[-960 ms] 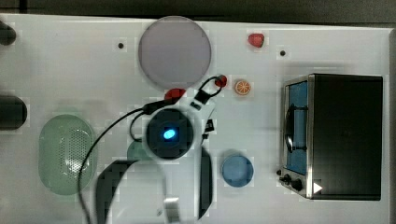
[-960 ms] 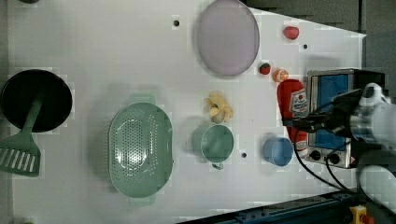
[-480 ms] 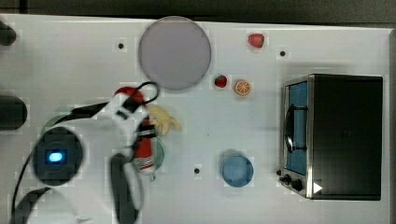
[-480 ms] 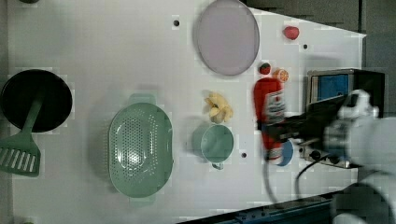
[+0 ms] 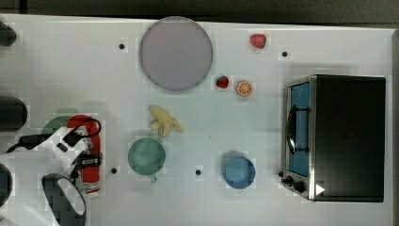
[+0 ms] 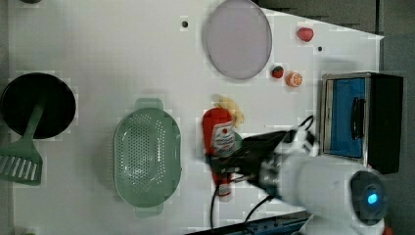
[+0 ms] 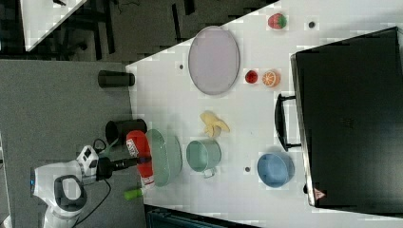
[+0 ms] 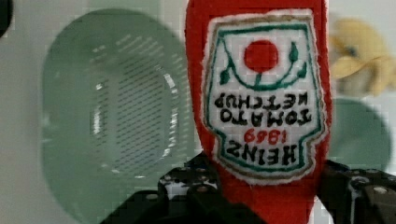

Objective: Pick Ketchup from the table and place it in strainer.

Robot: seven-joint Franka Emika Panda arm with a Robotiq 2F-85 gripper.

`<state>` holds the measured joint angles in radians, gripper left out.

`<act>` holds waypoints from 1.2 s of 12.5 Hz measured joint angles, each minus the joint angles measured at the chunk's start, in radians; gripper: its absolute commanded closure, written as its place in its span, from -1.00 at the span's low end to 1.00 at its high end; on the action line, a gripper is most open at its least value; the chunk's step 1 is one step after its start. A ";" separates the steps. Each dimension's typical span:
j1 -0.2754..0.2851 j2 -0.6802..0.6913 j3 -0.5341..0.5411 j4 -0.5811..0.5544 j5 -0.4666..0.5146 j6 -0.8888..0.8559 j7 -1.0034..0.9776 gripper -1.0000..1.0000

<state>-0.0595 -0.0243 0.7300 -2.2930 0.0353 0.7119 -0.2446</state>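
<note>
Now your claw (image 8: 261,196) clamps the Heinz ketchup bottle (image 8: 264,107) near its cap end, carried clear of the worktop (image 6: 98,58); the mint strainer (image 8: 112,121) lies just beside, awaiting the drop.

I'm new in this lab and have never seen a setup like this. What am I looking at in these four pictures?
A white robot arm with a two-finger gripper works over a white table. Three cameras off the arm look at the scene; the fourth rides on the wrist. The gripper holds a long red ketchup squeeze bottle clear of the table, near a pale mint-green perforated plastic strainer. On the table are a round grey-lilac plate, a darker green cup, a blue bowl, a peeled banana and a black toaster oven.
</note>
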 measured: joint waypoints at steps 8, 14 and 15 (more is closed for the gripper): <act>0.023 0.309 0.055 0.016 -0.011 0.300 0.223 -0.21; 0.013 0.447 0.038 0.014 -0.074 0.415 0.252 -1.00; 0.013 0.443 0.034 0.012 -0.078 0.421 0.256 -1.00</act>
<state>-0.0464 0.4182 0.7637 -2.2812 -0.0430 1.1328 0.0112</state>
